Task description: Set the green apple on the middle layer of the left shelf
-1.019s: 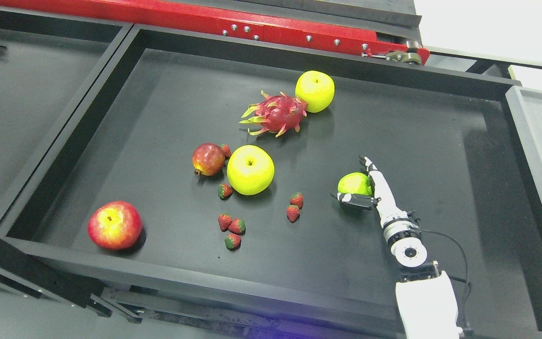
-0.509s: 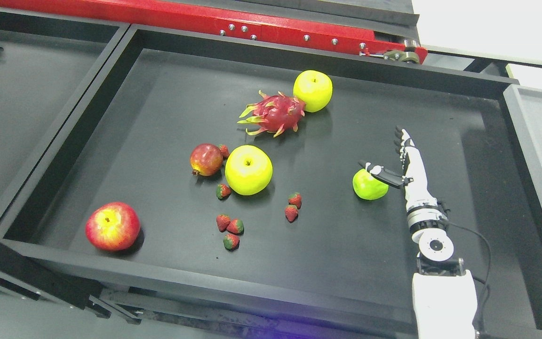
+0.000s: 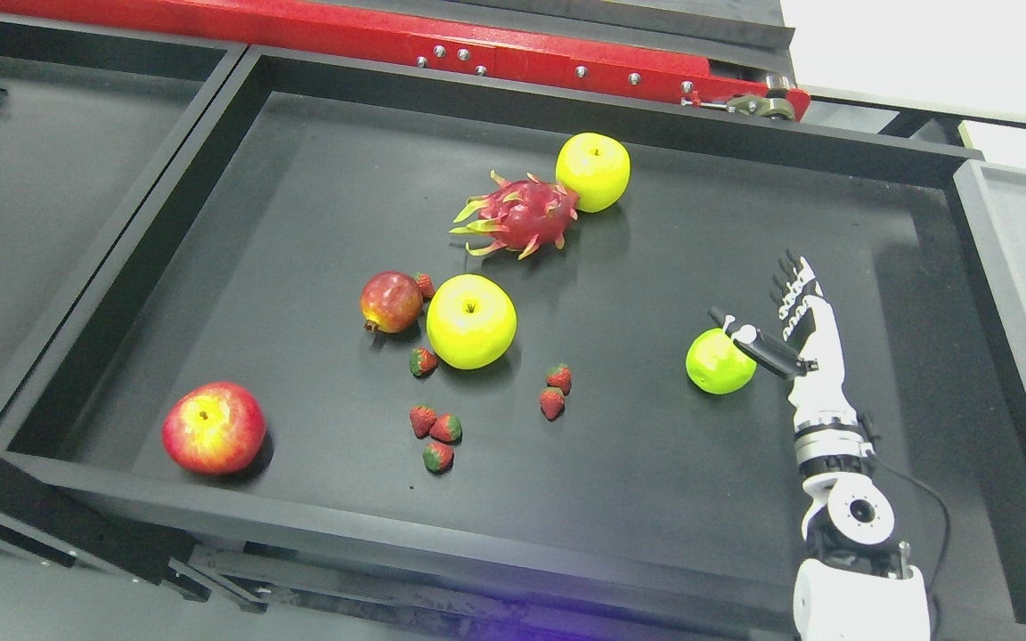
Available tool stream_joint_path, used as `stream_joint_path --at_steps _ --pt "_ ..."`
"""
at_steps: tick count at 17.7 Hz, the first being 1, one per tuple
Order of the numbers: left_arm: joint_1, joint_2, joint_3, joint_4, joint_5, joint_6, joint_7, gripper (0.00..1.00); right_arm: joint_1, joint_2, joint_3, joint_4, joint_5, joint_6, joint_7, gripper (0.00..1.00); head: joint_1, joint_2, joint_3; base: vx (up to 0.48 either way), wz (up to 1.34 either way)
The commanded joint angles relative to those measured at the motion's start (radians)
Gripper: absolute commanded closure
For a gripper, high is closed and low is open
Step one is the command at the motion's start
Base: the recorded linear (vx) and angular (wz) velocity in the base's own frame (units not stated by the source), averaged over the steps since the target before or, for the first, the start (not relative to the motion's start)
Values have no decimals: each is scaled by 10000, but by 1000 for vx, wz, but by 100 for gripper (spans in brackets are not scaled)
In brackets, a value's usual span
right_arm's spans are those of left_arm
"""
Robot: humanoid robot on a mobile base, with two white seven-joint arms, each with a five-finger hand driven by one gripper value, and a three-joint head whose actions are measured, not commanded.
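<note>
The right hand (image 3: 789, 325) reaches in from the lower right with its fingers (image 3: 793, 280) straight and spread and its thumb stretched out to the left; it holds nothing, the thumb tip lying over or just touching the upper right edge of the green apple (image 3: 720, 361). That open posture reads as a hand set beside the fruit rather than around it, so no grasp is in place. The green apple sits on the floor of the black tray (image 3: 834, 214), right of centre, well apart from the other fruit; it is nearly round, so it has no real long axis, and I cannot tell where its stem points. Just left lie two strawberries (image 3: 556, 390), further left a yellow apple (image 3: 470, 320) beside a pomegranate (image 3: 391, 302), and toward the back a dragon fruit (image 3: 520, 215) touching a second yellow apple (image 3: 593, 171). A red apple (image 3: 213, 426) rests at the near left corner. No shelf shows here, and the left arm is out of view.
</note>
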Motion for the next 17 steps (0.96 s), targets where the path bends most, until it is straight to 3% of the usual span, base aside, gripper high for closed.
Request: stream_joint_path --at_steps 1,7,17 --pt "0 175 0 -1 0 -3 2 0 1316 -175 -191 -1554 -753 -368 15 0 0 0 0 0 0" --pt "0 175 0 -1 0 -3 2 0 1609 -175 1464 -1523 -830 -539 -873 0 0 0 0 0 1" --pt "0 175 0 -1 0 -3 2 0 1686 -175 1435 -1523 -830 -555 -875 0 0 -1 0 0 0"
